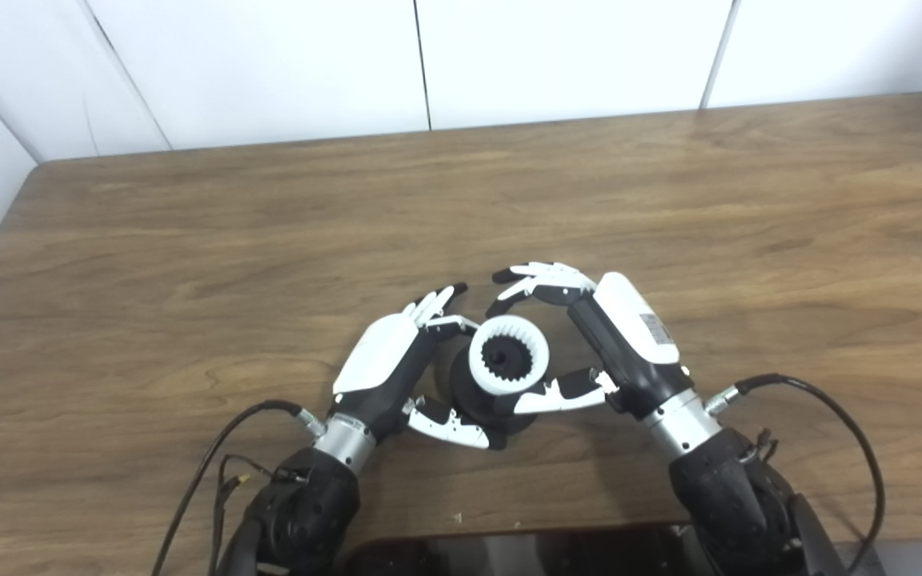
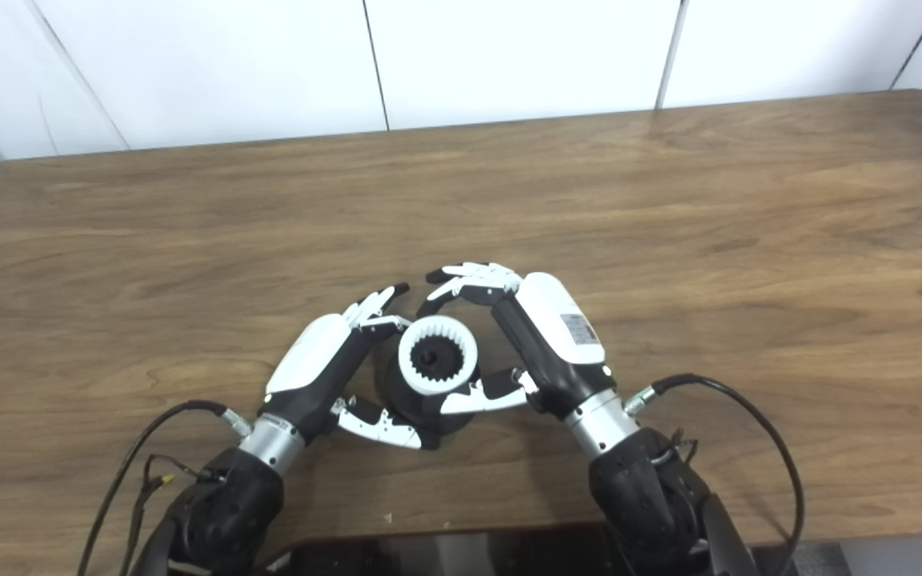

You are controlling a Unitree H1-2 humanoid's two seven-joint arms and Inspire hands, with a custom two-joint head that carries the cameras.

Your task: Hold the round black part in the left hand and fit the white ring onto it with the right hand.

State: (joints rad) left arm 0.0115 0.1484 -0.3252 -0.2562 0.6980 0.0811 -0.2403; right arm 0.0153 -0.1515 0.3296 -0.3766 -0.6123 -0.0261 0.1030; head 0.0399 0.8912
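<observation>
The round black part (image 1: 459, 388) stands on the table (image 1: 669, 200) near its front edge. The white ring (image 1: 480, 364), toothed on the inside, sits on top of it around a black toothed hub. My left hand (image 1: 385, 360) wraps the part's left side, thumb under its front and fingers (image 1: 434, 305) reaching past its back. My right hand (image 1: 621, 336) cups the right side. Its thumb lies against the ring's lower right edge, while its curled fingers (image 1: 545, 280) arch behind the ring with a gap.
A dark flat object (image 1: 509, 556) lies along the table's front edge between my forearms. Black cables (image 1: 853, 432) loop out from both wrists over the wood.
</observation>
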